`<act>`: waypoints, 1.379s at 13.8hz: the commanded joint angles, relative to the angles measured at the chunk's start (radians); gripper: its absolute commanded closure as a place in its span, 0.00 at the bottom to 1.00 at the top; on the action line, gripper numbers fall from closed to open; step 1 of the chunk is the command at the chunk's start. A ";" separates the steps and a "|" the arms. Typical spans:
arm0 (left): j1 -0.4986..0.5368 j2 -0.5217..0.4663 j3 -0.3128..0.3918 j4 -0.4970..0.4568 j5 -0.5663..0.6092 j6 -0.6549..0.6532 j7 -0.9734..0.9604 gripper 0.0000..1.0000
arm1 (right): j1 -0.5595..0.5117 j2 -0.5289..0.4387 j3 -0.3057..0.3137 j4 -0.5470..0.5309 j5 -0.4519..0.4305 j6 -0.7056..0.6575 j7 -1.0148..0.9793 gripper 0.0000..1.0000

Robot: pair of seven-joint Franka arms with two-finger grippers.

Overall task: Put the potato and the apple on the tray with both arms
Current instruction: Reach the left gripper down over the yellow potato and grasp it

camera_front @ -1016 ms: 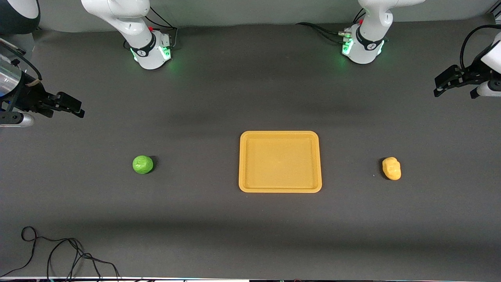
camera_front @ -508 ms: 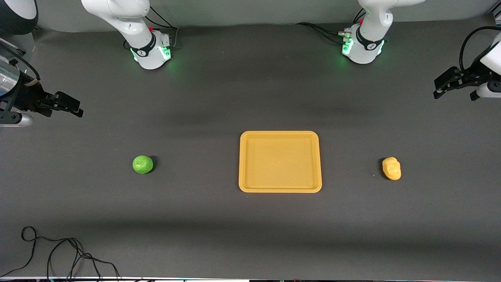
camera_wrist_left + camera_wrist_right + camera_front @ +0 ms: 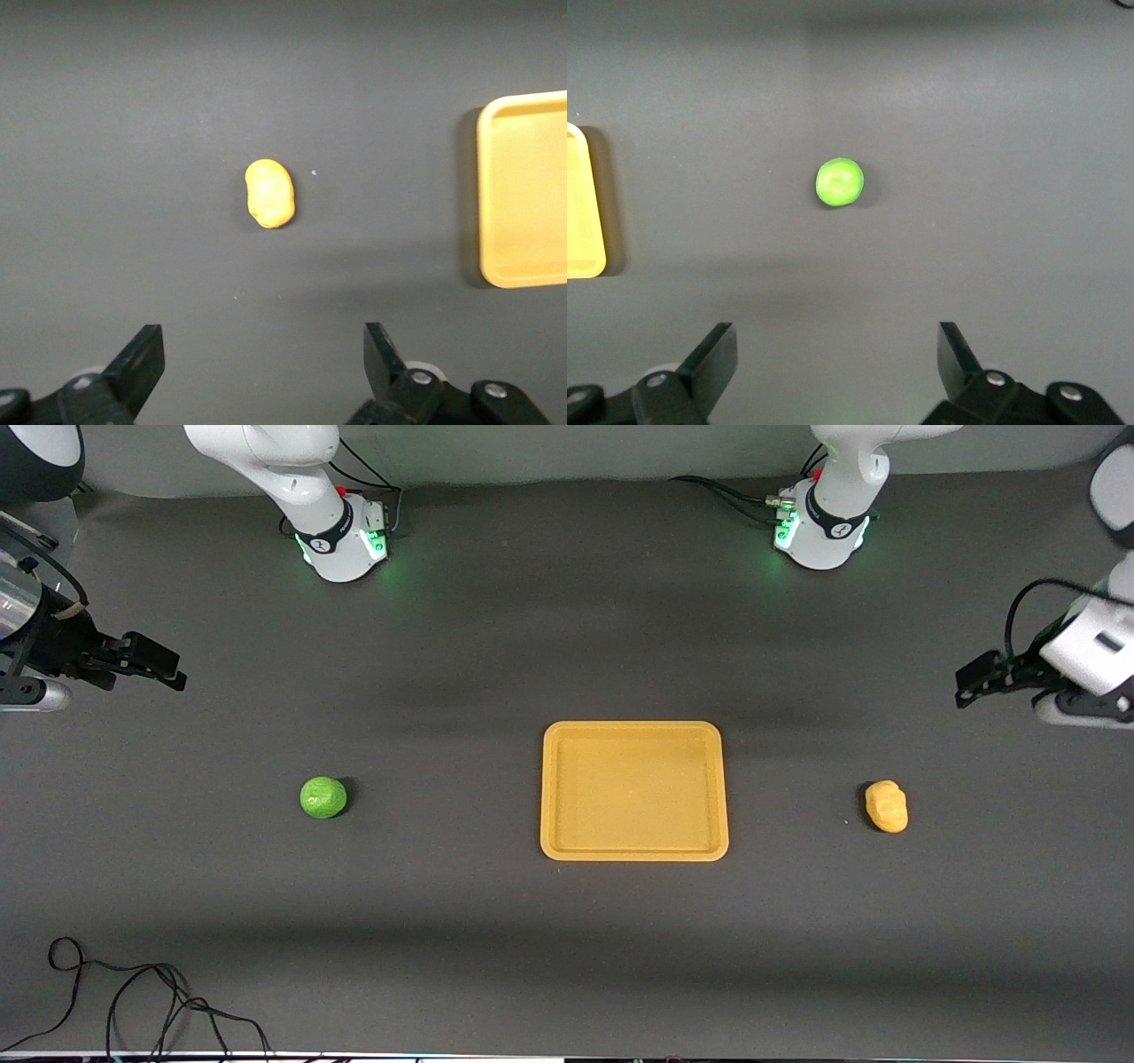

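Note:
The yellow-orange tray point(image 3: 633, 850) lies empty at the table's middle. The green apple point(image 3: 323, 797) rests on the table toward the right arm's end, also in the right wrist view point(image 3: 839, 182). The lumpy yellow potato point(image 3: 887, 806) rests toward the left arm's end, also in the left wrist view point(image 3: 269, 193). My left gripper point(image 3: 973, 680) is open and empty, up over bare table beside the potato. My right gripper point(image 3: 164, 666) is open and empty, up over bare table at the right arm's end. The tray's edge shows in both wrist views point(image 3: 523, 190) point(image 3: 583, 221).
A black cable point(image 3: 133, 1001) lies looped on the table near the front camera at the right arm's end. The two green-lit arm bases point(image 3: 341, 540) point(image 3: 819, 531) stand at the table's back edge. The table is dark grey.
My left gripper has come down and moved toward the potato. My right gripper has barely shifted. The apple, potato and tray have not moved.

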 commanded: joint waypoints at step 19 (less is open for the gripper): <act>-0.003 0.557 0.006 -0.035 0.048 0.518 0.010 0.02 | 0.010 0.081 0.006 -0.065 -0.001 0.116 -0.026 0.00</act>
